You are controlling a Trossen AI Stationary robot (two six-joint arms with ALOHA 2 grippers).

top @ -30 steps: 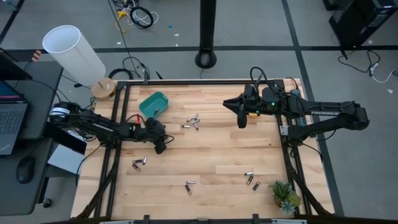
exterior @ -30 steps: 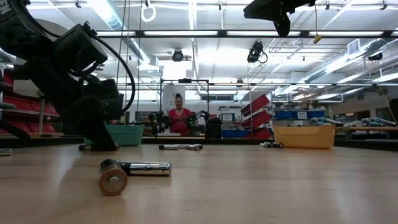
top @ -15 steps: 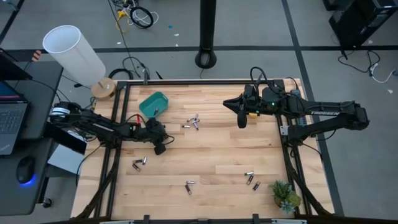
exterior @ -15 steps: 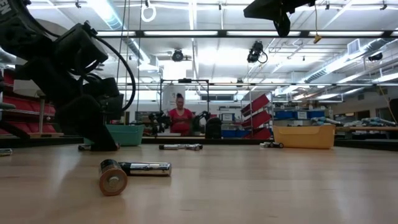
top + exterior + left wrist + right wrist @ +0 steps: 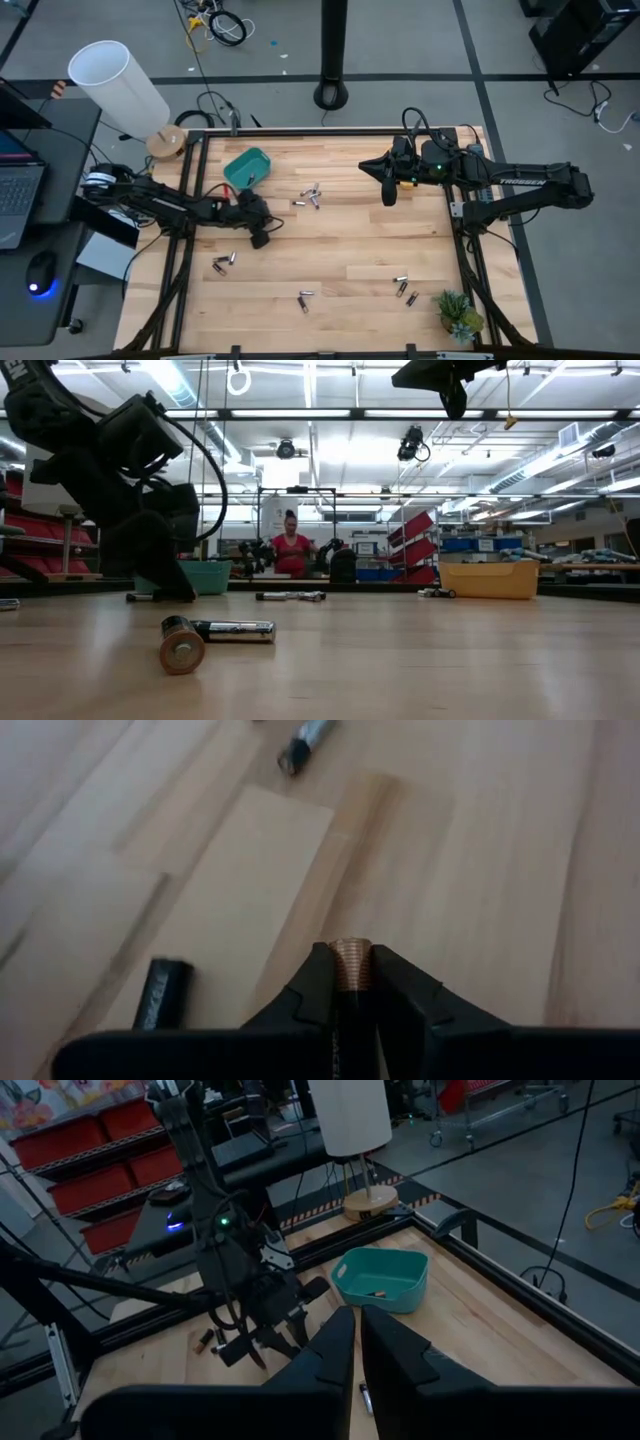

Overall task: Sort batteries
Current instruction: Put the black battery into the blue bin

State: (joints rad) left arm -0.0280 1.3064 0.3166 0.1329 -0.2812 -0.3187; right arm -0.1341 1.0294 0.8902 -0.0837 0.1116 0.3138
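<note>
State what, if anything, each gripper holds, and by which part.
The left gripper pinches a battery just below its copper-coloured end. The right gripper holds nothing.

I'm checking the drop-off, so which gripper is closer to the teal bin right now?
Left. The left gripper sits low over the table just in front of the teal bin, shut on a battery. The right gripper hangs well off to the bin's right.

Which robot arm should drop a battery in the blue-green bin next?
Probably the left. Its gripper already pinches a copper-topped battery and sits low beside the teal plastic bin. The right gripper hangs high above the wooden table, farther away, holding nothing.
</note>
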